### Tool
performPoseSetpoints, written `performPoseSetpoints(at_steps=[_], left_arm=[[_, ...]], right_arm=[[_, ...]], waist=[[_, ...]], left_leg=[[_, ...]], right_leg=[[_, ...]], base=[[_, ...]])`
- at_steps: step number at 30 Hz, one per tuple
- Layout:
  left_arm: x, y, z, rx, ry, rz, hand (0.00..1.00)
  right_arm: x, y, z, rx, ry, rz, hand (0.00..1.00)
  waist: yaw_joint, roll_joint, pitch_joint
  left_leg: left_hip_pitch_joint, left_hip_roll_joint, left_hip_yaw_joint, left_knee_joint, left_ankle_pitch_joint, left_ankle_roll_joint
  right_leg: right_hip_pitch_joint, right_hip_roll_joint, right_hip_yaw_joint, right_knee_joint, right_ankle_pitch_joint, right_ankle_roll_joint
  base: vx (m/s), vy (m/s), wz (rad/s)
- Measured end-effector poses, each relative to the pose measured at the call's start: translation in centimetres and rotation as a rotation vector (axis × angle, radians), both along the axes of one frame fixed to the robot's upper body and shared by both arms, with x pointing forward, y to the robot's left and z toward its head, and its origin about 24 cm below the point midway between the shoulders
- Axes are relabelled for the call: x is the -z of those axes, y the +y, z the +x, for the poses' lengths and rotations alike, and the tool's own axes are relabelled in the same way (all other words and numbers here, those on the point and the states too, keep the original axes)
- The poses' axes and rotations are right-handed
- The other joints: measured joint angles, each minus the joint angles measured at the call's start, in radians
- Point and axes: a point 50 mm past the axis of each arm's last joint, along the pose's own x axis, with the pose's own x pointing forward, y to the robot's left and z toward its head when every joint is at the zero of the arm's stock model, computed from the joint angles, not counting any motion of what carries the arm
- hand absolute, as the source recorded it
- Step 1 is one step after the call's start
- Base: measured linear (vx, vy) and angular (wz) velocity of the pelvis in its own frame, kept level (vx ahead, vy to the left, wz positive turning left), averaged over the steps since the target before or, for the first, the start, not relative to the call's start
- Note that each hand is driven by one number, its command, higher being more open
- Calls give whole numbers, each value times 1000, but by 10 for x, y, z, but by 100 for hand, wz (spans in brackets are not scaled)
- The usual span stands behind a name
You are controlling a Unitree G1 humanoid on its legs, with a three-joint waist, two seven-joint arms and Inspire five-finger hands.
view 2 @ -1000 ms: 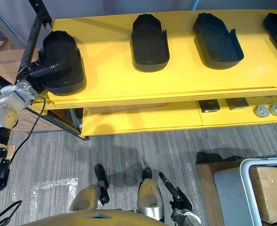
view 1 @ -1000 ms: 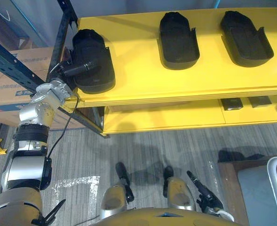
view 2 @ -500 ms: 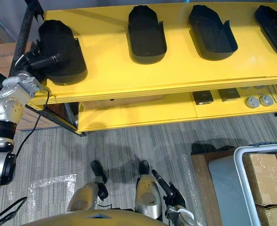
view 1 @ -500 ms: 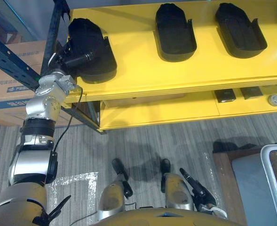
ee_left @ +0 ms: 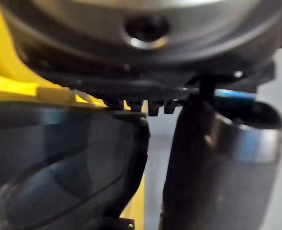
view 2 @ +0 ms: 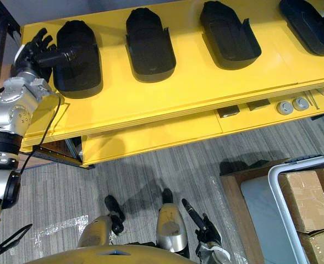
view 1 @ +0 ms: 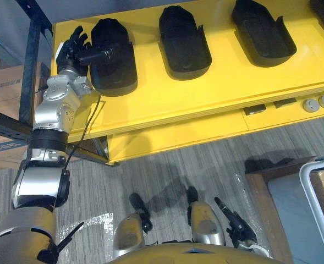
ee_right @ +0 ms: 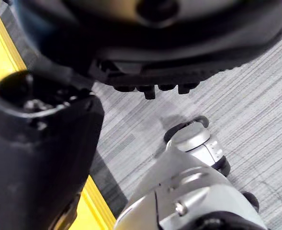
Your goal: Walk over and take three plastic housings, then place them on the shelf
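Four housings (view 2: pixel 149 38) lie in a row on the yellow shelf (view 1: pixel 150 104) in the left eye view, well apart from one another. The left hand (view 1: pixel 73 48) is at the leftmost housing (view 1: pixel 115 66). Its fingers (view 1: pixel 68 41) fan out straight beside the outer wall and its thumb (view 1: pixel 98 54) lies across the rim. The grip looks loosened, probably so the piece can rest flat near the shelf's end. The right hand (view 1: pixel 236 225) hangs low over the floor (view 1: pixel 206 165), fingers straight, holding nothing.

The right eye view gives the same layout, with boxes (view 2: pixel 307 198) at the lower right.

In the left wrist view the leftmost housing's dark curve sits on the yellow board, and a pale gap parts it from the thumb.

In the right wrist view the right hand's thumb stands over grey floor, with nothing in the hand. Given the even spacing of the row, the placing seems done or nearly so.
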Motion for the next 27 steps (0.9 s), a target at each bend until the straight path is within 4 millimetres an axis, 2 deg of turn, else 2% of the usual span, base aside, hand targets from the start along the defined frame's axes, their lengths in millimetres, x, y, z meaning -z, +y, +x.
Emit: performPoseSetpoints(at_steps=[7,10,11,12,14,16,18,21,23,26,27], left_arm=[[-5,7,-3,-139,-31,102,100],[-17,14,-9,-233,-97,180,100],[-28,15,-16,-267,-172,227,100],[-31,14,-18,-269,-192,233,100],[-46,8,-36,-263,-339,264,100],[-49,-3,-61,-216,-479,264,100],[-42,-17,-80,-150,-563,235,100],[-7,-41,-106,-25,-594,171,100],[20,-58,-123,45,-564,186,100],[46,-71,-134,97,-519,184,100],[61,-77,-142,112,-488,179,100]], right_arm=[[2,-3,-9,27,12,-10,100],[3,-4,-13,34,10,-23,100],[2,-5,-12,40,-3,-38,100],[1,-5,-11,41,-8,-41,100],[-1,-6,-8,49,-32,-66,100],[-4,-8,-4,65,-55,-104,100],[-7,-10,-1,83,-63,-130,100],[-7,-10,-1,102,-52,-153,100],[-6,-9,-1,105,-39,-167,100],[-5,-9,-4,125,-21,-184,100],[-4,-7,-5,152,-12,-202,100]], waist=[[-10,16,-1],[-10,25,-5],[-8,29,-7],[-7,29,-7],[-5,36,-11],[0,50,-26],[15,65,-37],[23,86,-100],[32,87,-132],[47,85,-158],[53,79,-186]], left_leg=[[12,-2,-23,46,-41,-2],[16,-2,-33,51,-46,-6],[16,-3,-37,51,-46,-6],[16,-3,-39,51,-46,-6],[17,-3,-49,51,-47,-7],[20,-5,-57,45,-48,-9],[36,-7,-63,38,-49,-10],[37,-14,-89,22,-50,-12],[53,-18,-98,9,-50,-14],[73,-26,-105,-17,-45,-20],[73,-32,-113,-38,-38,-23]], right_leg=[[42,-11,-12,2,-28,4],[55,-11,-18,0,-34,4],[58,-11,-23,-1,-36,3],[59,-11,-24,-1,-36,3],[71,-11,-35,-9,-38,3],[84,-10,-45,-23,-38,3],[107,-9,-52,-40,-38,3],[130,-9,-74,-67,-38,3],[153,-9,-85,-88,-38,3],[175,-10,-94,-107,-38,3],[175,-10,-100,-113,-38,3]], base=[[2,20,6],[0,1,7],[8,-2,7],[16,-5,10],[28,-8,12],[53,-8,13],[62,-10,8],[70,-9,21],[35,0,12],[13,1,8],[16,0,14]])
